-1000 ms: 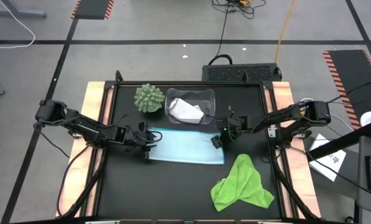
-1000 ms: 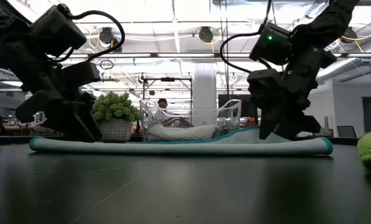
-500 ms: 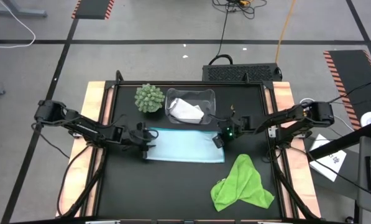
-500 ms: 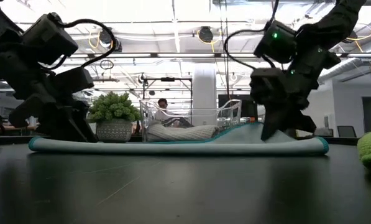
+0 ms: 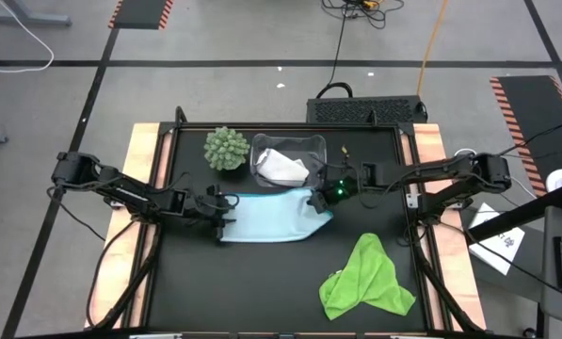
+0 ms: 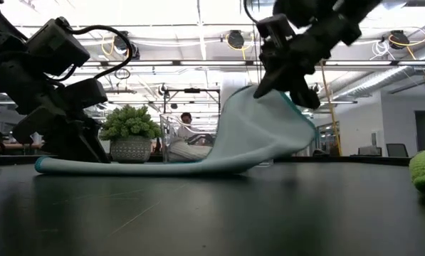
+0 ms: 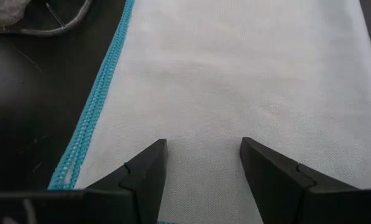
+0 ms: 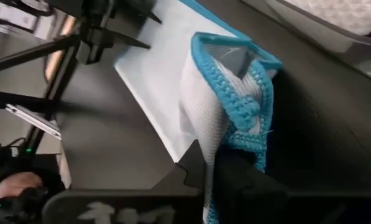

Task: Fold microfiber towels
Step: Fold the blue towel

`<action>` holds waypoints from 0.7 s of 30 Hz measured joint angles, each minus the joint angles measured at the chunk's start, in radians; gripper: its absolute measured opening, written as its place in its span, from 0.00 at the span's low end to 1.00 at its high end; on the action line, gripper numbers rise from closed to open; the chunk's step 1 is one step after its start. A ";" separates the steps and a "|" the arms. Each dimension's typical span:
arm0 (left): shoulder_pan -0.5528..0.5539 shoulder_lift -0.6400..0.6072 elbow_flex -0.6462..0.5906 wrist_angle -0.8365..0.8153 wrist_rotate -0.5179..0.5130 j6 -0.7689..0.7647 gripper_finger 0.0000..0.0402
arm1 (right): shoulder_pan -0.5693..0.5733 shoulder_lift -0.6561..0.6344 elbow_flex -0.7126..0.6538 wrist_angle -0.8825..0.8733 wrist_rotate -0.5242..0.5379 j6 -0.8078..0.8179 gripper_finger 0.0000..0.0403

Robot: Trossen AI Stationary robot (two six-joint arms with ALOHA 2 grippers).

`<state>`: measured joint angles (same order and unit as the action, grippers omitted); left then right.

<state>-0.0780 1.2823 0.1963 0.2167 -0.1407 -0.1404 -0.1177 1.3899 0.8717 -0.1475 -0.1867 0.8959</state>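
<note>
**Q:** What has changed at the right end of the light blue towel (image 5: 266, 218)?

**A:** A second earlier the towel lay flat across the centre of the high view, and the right claw (image 5: 320, 200) stood over its right edge with jaws apart. Now the jaws are pinched shut on that edge, and the right end is lifted and drawn toward the frame's left. In the low view the cloth (image 6: 258, 131) rises from the surface (image 5: 262, 292) in a curved sheet under the right claw (image 6: 287, 89) at upper centre. The right wrist view shows the blue-stitched hem (image 8: 241, 93) bunched between the dark fingers.

**Q:** And the left claw?

**A:** The left claw (image 5: 222, 212) keeps its place at the towel's left end, left of centre in the high view. Its fingers (image 7: 145, 180) stand well apart, resting on the cloth and gripping nothing; it appears to pin that end down.

**Q:** What does this mean for the task?

**A:** A further fold of this towel seems to be under way, with the right end probably to be laid over the left. The lime green towel (image 5: 367, 278) lies crumpled at lower right, unfolded. The white towel (image 5: 282, 168) sits in the clear bin (image 5: 309, 144) at upper centre, beside the spiky ball plant (image 5: 225, 148).
</note>
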 joint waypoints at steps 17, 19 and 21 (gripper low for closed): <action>-0.023 -0.041 0.001 0.072 -0.081 0.149 0.52 | 0.002 0.127 0.071 -0.204 0.005 -0.045 0.00; -0.029 -0.061 0.015 0.080 -0.085 0.159 0.52 | 0.002 0.128 0.071 -0.213 0.006 -0.052 0.00; -0.029 -0.080 0.030 0.076 -0.096 0.160 0.52 | 0.002 0.126 0.071 -0.215 0.007 -0.061 0.00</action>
<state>-0.1070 1.2022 0.2261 0.2924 -0.2367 0.0197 -0.1162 1.5162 0.9427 -0.3621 -0.1800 0.8346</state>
